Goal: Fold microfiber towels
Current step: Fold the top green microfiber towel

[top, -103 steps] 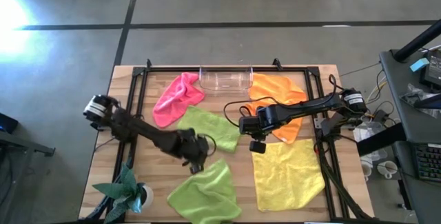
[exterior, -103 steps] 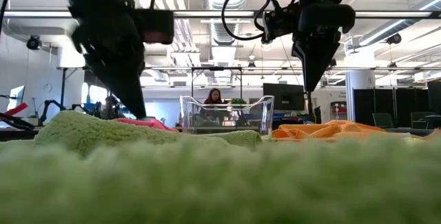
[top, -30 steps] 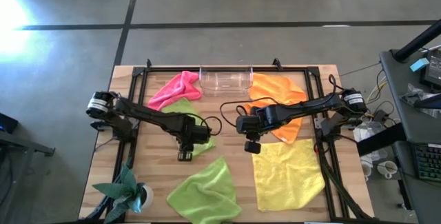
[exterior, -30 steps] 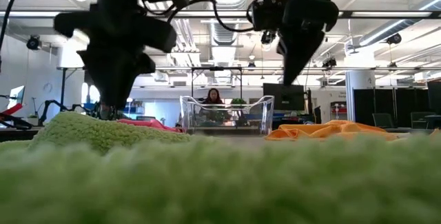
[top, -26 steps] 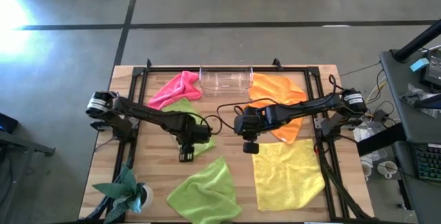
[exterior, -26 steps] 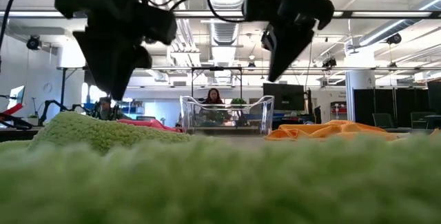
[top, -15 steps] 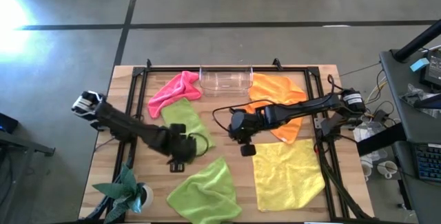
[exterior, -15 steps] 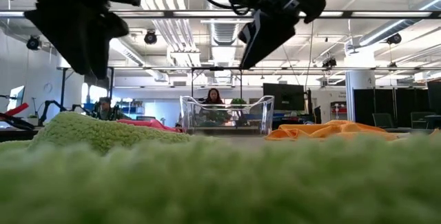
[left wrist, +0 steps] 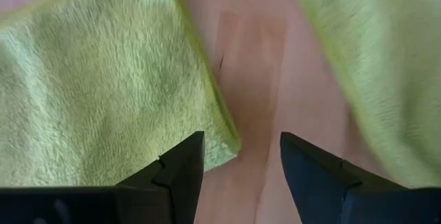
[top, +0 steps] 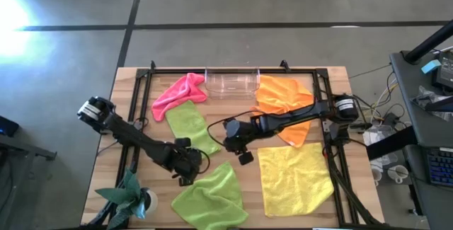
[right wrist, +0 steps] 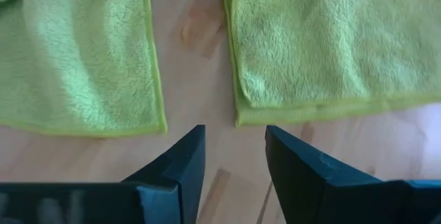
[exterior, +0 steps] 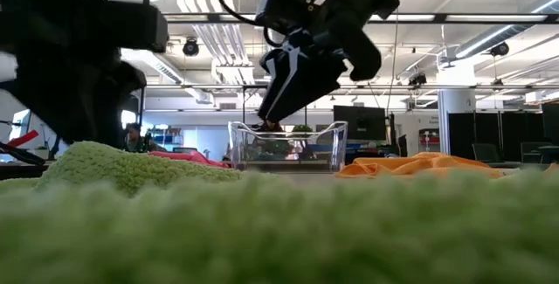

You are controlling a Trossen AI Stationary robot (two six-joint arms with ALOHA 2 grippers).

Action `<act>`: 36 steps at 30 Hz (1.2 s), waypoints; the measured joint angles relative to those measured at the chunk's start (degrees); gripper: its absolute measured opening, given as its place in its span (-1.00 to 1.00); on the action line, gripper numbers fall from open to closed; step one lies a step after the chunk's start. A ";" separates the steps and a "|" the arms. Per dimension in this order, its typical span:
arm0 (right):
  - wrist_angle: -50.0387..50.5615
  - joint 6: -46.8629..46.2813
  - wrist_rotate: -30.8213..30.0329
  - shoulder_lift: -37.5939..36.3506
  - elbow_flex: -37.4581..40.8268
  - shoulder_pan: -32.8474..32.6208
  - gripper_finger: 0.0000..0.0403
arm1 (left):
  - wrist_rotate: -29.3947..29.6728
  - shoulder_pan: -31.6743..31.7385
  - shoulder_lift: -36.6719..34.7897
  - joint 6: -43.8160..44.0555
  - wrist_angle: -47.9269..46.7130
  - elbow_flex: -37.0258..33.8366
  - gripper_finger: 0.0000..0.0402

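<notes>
Overhead and wrist views of a wooden table (top: 333,209) carrying five microfiber towels. At the near edge, left of centre, a lime green towel (top: 209,198) lies spread and slightly rumpled; it fills the foreground of the low view. Beside it, toward the near right corner, the yellow towel (top: 296,180) lies flat and open.

Just beyond the near lime green towel, the left gripper (top: 185,174) hangs over bare wood between the two green cloths. Its fingers stand apart and hold nothing, with a corner of green cloth on either side in the left wrist view. The right gripper (top: 243,155) is near the table's centre, also over bare wood. Its fingers are likewise parted and empty, pointing at the gap between two green hems.

Farther back, left of centre, the second lime green towel (top: 190,127) lies folded into a narrow rectangle. Its far end touches the hot pink towel (top: 180,93), bunched toward the far left corner. The orange towel (top: 287,105) lies crumpled toward the far right corner, partly under the right arm. A clear plastic tray (top: 231,82) stands at the middle of the far edge, between the pink and orange cloths.
</notes>
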State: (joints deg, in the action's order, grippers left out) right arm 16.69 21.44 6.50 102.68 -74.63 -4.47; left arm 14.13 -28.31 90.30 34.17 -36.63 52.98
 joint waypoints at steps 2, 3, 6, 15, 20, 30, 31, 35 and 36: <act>-1.76 0.29 0.00 1.10 0.00 0.00 -0.28 | 0.00 -0.01 1.05 -0.07 0.07 -0.01 -0.13; -2.85 0.32 0.00 1.51 0.00 0.00 -0.28 | 0.04 -0.03 1.52 -0.07 0.17 0.01 -0.13; -5.61 0.75 0.01 3.40 0.00 0.00 -0.28 | 1.23 -0.03 3.18 -0.05 -0.14 0.01 -0.13; -8.34 -0.45 -0.02 9.04 -2.03 0.17 -0.28 | 3.97 0.19 6.27 -0.20 -0.20 -0.67 -0.13; -8.10 -1.40 -0.06 12.25 -4.33 0.17 -0.28 | 4.22 0.48 7.09 0.20 0.36 -1.45 -0.13; -8.46 -0.97 -1.53 12.85 -4.75 1.20 -0.28 | 3.78 0.55 6.85 -0.03 0.60 -1.63 -0.67; -8.54 -0.70 -1.51 13.13 -4.74 1.36 -0.28 | 4.30 0.56 6.86 -0.03 0.48 -1.65 -0.74; -8.45 -1.26 2.10 14.19 -4.79 1.54 -0.28 | 5.74 0.61 6.96 0.00 0.27 -1.57 -0.96; -8.50 -1.55 2.35 14.39 -4.79 1.51 -0.28 | 5.86 0.63 6.87 0.00 0.31 -1.57 -0.97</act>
State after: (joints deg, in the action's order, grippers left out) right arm 8.19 19.89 8.85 117.07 -79.42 -2.96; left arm 19.99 -27.68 97.17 34.17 -36.32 51.42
